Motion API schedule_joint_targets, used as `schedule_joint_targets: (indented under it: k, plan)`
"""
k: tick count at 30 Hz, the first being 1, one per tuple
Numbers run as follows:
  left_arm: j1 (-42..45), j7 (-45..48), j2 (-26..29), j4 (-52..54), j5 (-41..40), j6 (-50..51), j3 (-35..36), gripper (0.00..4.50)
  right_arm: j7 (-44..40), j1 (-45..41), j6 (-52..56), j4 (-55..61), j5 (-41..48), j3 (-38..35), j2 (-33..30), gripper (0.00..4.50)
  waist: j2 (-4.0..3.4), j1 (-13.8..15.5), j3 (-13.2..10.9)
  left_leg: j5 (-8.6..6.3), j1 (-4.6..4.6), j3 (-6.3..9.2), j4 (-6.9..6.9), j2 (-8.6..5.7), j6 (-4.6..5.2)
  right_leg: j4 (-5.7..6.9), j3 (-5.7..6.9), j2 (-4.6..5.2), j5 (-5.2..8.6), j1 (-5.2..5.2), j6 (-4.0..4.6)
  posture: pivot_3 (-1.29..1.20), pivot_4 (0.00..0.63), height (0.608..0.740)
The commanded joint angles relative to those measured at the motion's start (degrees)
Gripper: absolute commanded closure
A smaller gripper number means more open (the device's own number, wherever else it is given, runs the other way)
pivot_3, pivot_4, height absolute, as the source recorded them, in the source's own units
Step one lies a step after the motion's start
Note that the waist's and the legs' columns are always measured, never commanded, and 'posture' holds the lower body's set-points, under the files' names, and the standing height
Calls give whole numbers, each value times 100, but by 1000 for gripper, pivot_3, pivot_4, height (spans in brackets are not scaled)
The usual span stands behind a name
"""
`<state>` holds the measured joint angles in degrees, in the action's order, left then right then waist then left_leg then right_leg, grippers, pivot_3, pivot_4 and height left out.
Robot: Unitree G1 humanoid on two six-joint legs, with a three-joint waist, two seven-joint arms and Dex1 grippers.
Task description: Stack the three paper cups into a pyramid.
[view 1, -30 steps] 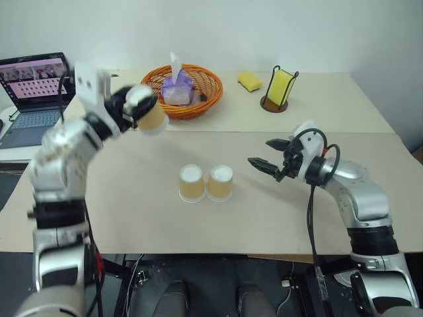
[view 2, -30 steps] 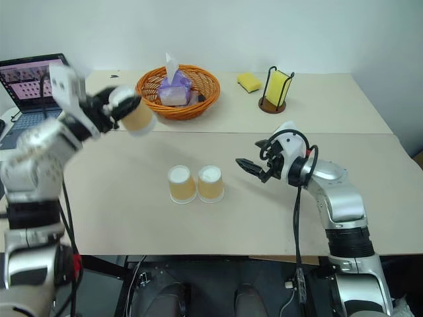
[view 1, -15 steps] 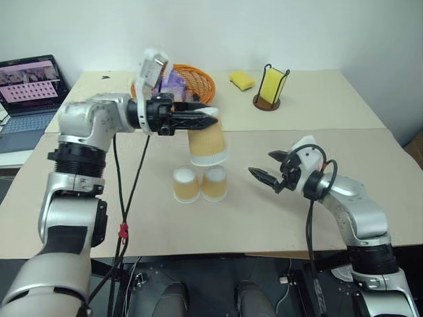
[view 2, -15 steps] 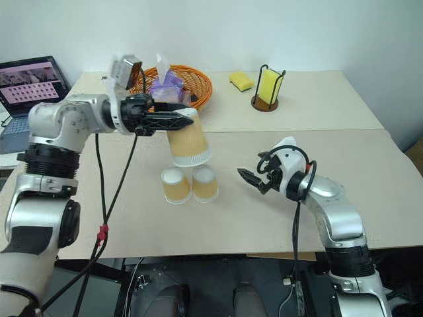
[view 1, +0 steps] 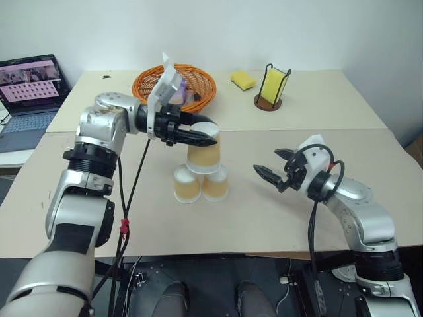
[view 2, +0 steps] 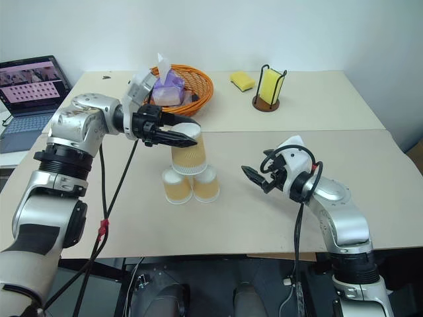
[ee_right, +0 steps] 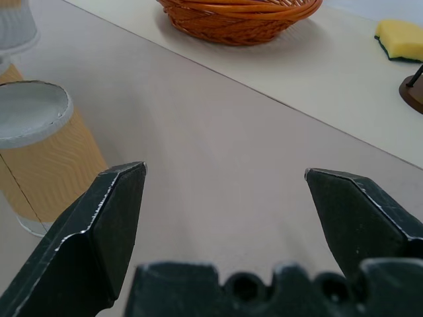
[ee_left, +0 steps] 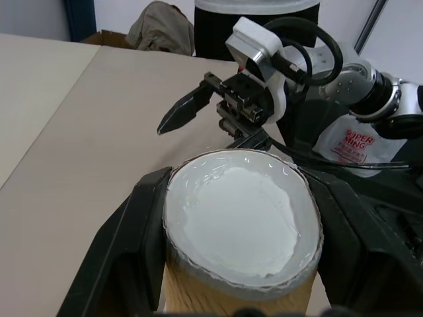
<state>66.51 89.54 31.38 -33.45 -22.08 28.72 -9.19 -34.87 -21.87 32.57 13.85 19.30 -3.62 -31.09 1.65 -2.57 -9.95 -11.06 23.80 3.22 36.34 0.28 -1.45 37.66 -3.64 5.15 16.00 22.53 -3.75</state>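
Third cup made it over to the stack

The left gripper (view 1: 206,136) swung in from out by the laptop side and came down, so the cup it's holding (view 1: 203,154) now sits upside down right over the two base cups (view 1: 201,185).

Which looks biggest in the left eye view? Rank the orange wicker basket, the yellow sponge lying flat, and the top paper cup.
1. Orange wicker basket, largest by far, though partly hidden by the left hand.
2. Top tan paper cup, held upside down.
3. Flat yellow sponge, smallest; it lies farther from the camera, so that gap is unsure.
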Motion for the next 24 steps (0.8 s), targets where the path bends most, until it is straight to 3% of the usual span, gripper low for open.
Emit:
schedule_joint_targets:
  k: [1, 24]
  plan:
    - [-68, 14, 33, 288, 30, -106, 105, 2016, 11, -94, -49, 155, 47, -159, -81, 0, 0, 3, 0, 0, 0, 0, 1, 0, 0, 0, 0, 1, 0, 0, 0, 0, 150, 740]
    - [-356, -267, -28, 396, 196, -315, 221, 2016, -146, -189, -56, 187, 168, -232, -103, 0, 0, 2, 0, 0, 0, 0, 5, 0, 0, 5, 0, 0, 0, 0, 0, 0, 150, 740]
